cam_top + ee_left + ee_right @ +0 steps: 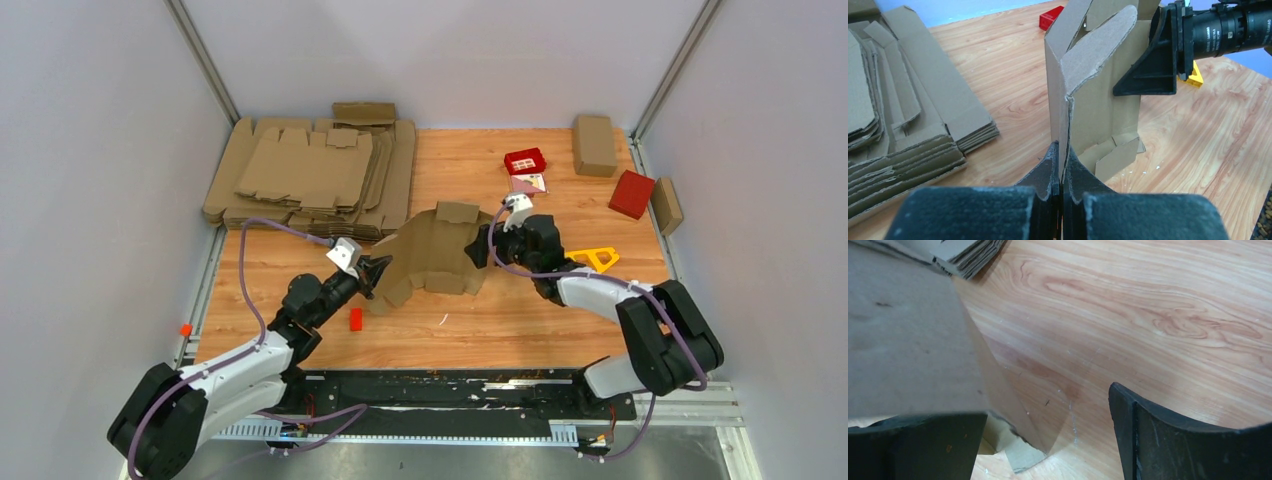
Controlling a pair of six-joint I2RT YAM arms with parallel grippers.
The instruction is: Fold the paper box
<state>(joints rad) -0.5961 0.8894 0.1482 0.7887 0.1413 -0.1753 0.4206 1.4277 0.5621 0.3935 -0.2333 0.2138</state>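
From above, the paper box (437, 252) stands half-raised in the middle of the table (560, 330), held between the two arms. The left tool (372, 272) meets its left edge and the right tool (490, 243) sits at its right edge. A stack of flat cardboard sheets (310, 175) fills the far left corner, close behind the box. A small red block (355, 319) lies just beside the left arm; bare wood stretches in front. A yellow triangle (596, 259) lies just behind the right arm, with red boxes (632, 193) and folded cartons (594, 145) farther back. In the left wrist view, the left tool (1061, 172) is pressed together, pinching the box's (1098, 100) upright edge. In the right wrist view, the right tool (1048, 425) is spread wide: the box panel (903, 340) covers the left finger, perhaps touching it, and the right finger (1168, 440) stands apart over bare wood.
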